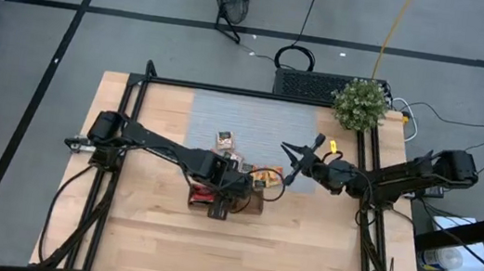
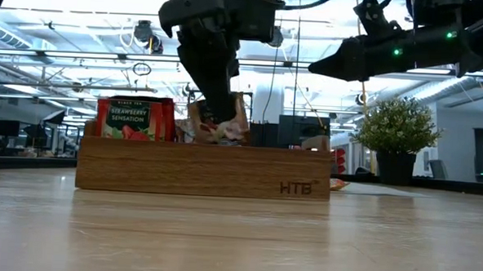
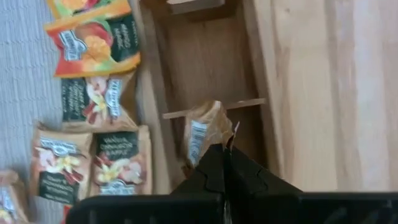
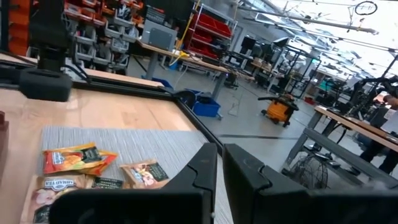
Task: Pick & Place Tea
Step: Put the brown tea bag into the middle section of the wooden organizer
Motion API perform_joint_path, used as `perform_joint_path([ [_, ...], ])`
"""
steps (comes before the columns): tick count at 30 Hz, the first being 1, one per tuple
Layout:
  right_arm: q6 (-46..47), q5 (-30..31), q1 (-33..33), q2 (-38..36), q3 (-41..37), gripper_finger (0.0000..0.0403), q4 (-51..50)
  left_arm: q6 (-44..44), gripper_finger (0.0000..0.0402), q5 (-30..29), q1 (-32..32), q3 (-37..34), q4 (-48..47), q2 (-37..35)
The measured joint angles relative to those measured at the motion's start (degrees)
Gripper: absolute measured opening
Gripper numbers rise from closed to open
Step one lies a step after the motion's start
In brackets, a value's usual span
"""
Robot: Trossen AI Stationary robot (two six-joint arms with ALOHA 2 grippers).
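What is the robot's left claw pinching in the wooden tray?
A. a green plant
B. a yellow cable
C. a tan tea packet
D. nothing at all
C. In the left wrist view, the left claw is shut on the top edge of a tan tea packet, which is down in the wooden tray.

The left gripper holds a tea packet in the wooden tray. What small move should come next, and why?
Probably open. The left gripper is shut on a pale brown tea packet, held upright in a compartment of the long brown wooden tray near a divider. The packet appears to rest on the tray's floor already. The right gripper waits, shut, raised above the grey mat.
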Motion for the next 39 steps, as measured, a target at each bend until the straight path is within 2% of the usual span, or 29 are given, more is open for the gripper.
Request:
perform_joint_path([
  [13,0.0,0.1,0.0,0.0,0.0,0.0018,0.0,-6.7,0.0002,1.1,-1.8,0.0,-2.4,-3.4],
  [17,0.0,0.1,0.0,0.0,0.0,0.0018,0.0,-7.5,0.0003,-0.7,-1.4,0.0,-3.3,-2.7],
  [39,0.4,0.1,0.0,0.0,0.0,0.0018,-0.9,-7.7,0.0005,0.5,1.4,-0.2,-3.1,2.8],
])
